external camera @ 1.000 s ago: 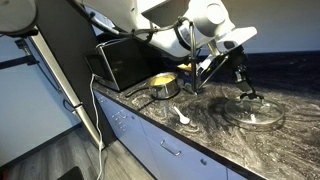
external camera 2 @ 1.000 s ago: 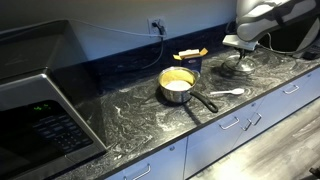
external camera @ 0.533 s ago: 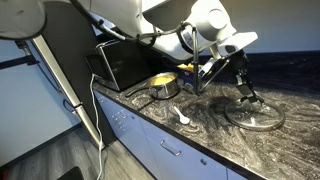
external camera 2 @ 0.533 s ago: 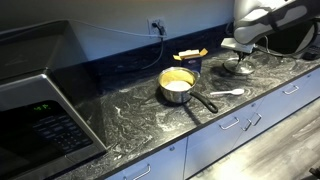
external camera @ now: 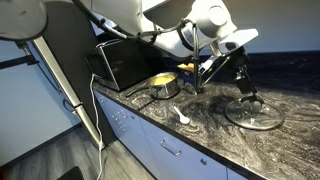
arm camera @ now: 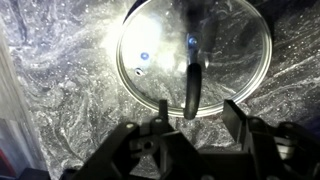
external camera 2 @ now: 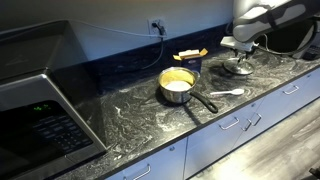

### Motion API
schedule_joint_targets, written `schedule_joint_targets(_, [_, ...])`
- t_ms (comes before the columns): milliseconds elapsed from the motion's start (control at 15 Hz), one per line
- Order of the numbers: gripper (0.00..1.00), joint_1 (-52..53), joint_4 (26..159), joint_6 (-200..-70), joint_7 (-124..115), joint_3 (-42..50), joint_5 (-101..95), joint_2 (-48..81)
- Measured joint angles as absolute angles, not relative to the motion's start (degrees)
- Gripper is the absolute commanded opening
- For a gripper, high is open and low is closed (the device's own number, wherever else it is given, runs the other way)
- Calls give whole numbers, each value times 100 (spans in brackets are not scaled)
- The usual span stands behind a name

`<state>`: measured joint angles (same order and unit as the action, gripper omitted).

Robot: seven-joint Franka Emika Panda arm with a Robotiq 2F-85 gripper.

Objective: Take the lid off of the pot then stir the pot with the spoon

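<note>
The glass lid (arm camera: 160,60) lies flat on the dark marbled counter, also seen as the lid (external camera: 255,112) and the lid (external camera 2: 238,68) in both exterior views. My gripper (arm camera: 196,115) hovers just above its black arched handle (arm camera: 192,75), jaws spread apart and touching nothing. The gripper (external camera: 244,88) hangs over the lid's middle. The steel pot (external camera: 163,86), uncovered with yellow contents, stands apart from it; the pot (external camera 2: 178,85) has its black handle pointing to the counter's front. The white spoon (external camera 2: 228,93) lies between pot and lid, and the spoon (external camera: 182,117) rests near the counter edge.
A big black boxy appliance (external camera: 125,60) stands behind the pot; the appliance (external camera 2: 40,100) fills one end of the counter. A dark blue box (external camera 2: 190,55) lies by the wall under a socket with a cable (external camera 2: 156,24). Drawers (external camera: 170,150) run below the counter edge.
The jaws have spread apart and let go of the lid's handle. The lid stays flat on the counter; the gripper has stayed slightly above it.
</note>
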<state>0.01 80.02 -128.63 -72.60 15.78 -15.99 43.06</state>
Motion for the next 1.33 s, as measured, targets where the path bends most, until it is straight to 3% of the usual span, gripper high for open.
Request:
schedule_joint_targets(133, [100,34,8000,-12731,-7261,1615,-1599,4235])
schedule_joint_targets(733, [100,299,8593,-10747,-7991,1494,-1577,2838])
schedule_joint_targets(1333, [100,290,10073,-10540,-9155,880,-750,1676])
